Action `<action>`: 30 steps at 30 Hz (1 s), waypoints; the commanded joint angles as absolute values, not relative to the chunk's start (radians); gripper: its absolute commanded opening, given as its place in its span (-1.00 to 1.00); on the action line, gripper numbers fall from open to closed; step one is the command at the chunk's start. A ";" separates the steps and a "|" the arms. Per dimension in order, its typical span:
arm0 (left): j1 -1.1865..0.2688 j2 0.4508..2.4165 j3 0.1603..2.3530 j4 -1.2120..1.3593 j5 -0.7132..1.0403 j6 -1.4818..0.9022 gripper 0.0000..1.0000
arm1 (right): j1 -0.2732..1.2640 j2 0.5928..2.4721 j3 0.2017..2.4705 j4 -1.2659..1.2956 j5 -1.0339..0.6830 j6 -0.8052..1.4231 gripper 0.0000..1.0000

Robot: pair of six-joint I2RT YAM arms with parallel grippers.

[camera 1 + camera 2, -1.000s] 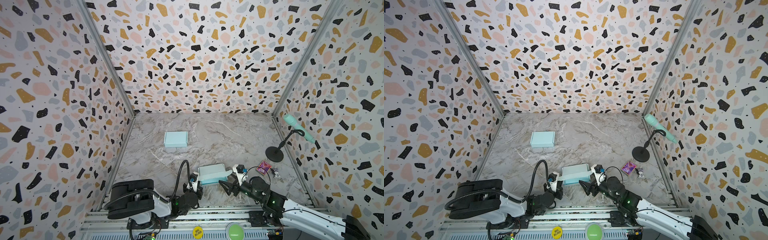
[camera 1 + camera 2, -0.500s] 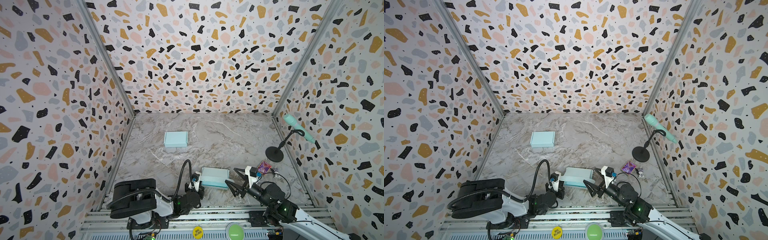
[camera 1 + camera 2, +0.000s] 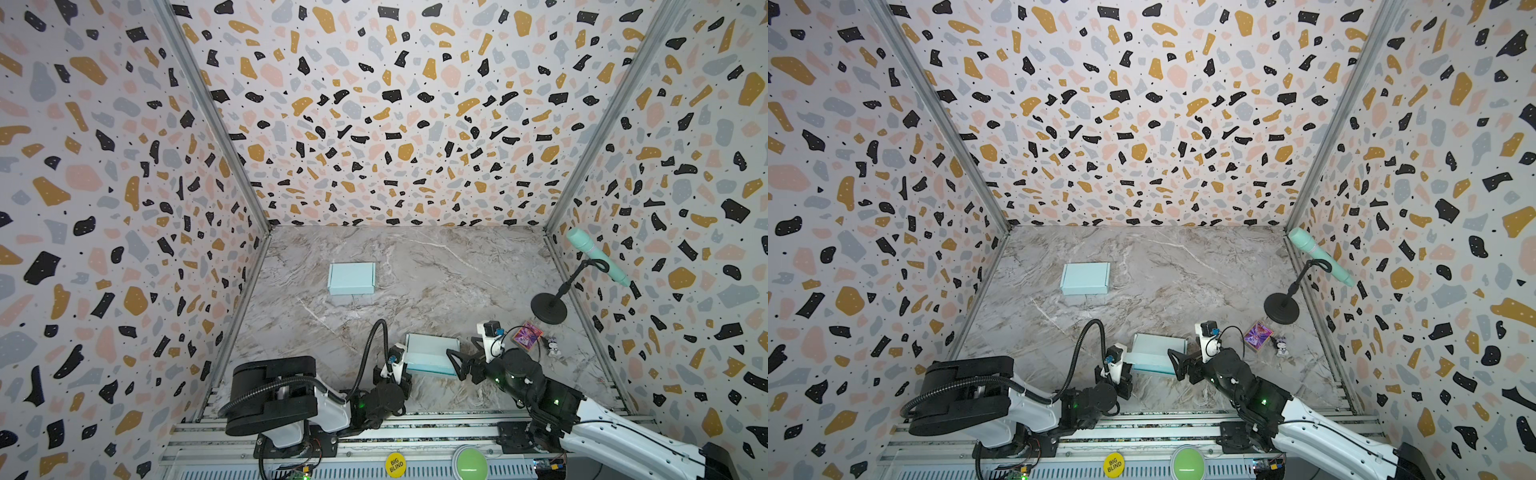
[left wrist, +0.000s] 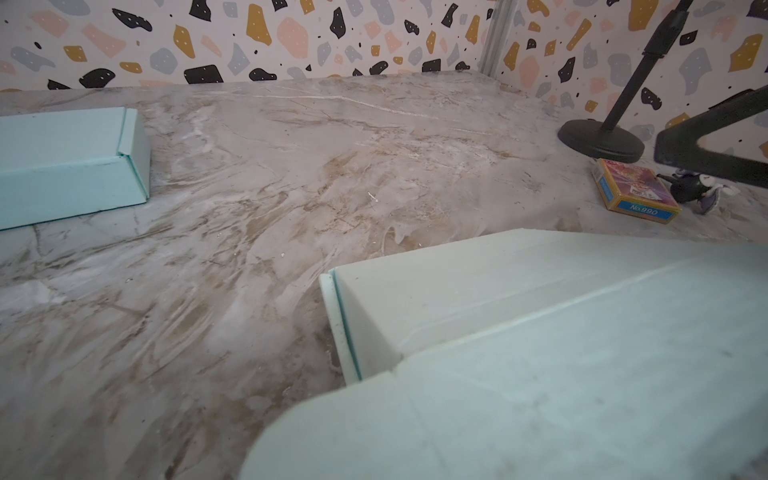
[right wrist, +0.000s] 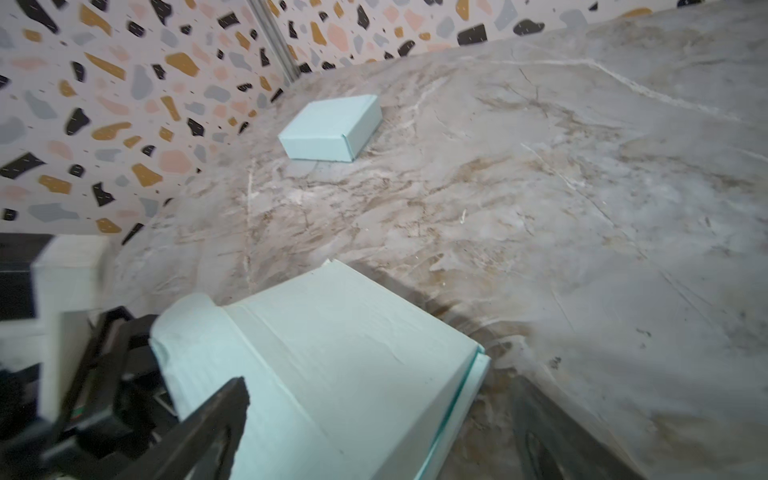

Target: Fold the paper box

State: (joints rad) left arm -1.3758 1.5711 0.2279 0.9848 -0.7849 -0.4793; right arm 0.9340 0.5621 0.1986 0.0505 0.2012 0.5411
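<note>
At the lower left of both top views sits the bulky black base of the left arm (image 3: pixel 270 392), and its forearm reaches right along the bottom edge. Above it, left of centre on the marble table (image 3: pixel 436 274), a closed pale blue box (image 3: pixel 351 278) lies flat and well apart from both arms. The left gripper (image 3: pixel 400 368) is at bottom centre, right against the left edge of the paper box (image 3: pixel 430 353). The right wrist view shows its black fingers (image 5: pixel 116 353) just beside a rounded side flap, but whether they pinch it cannot be told. The paper box rests on the table at lower centre between the two grippers, pale blue, with its lid down and that flap sticking out on the left. Just right of it the right gripper (image 3: pixel 455 365) has its jaws spread wide and holds nothing, one finger (image 5: pixel 216 411) beside the box's near side. Farther right lie a small colourful card pack (image 3: pixel 527 336) and a tiny figurine (image 3: pixel 552 347), near each other. Above them at the right edge stands a black stand (image 3: pixel 548 307) carrying a mint microphone (image 3: pixel 594 255) tilted against the wall.
</note>
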 commanded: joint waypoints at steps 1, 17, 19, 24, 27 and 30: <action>-1.385 1.542 0.235 0.973 -0.737 -0.460 -0.58 | 0.915 0.597 0.204 0.047 0.208 0.601 0.96; -1.388 1.151 0.242 0.482 -0.476 -0.478 1.00 | 0.842 0.685 0.157 0.120 0.103 0.593 0.91; -1.388 1.060 0.245 0.418 -0.466 -0.473 1.00 | 0.836 0.702 0.157 0.124 0.095 0.591 0.91; -1.388 0.848 0.290 0.307 -0.524 -0.504 1.00 | 0.827 0.754 0.156 0.142 0.075 0.599 0.88; -1.382 0.834 0.364 0.277 -0.585 -0.550 1.00 | 0.827 0.760 0.149 0.147 0.083 0.610 0.88; -1.276 0.910 0.455 0.165 -0.575 -0.652 1.00 | 0.825 0.753 0.147 0.147 0.083 0.612 0.88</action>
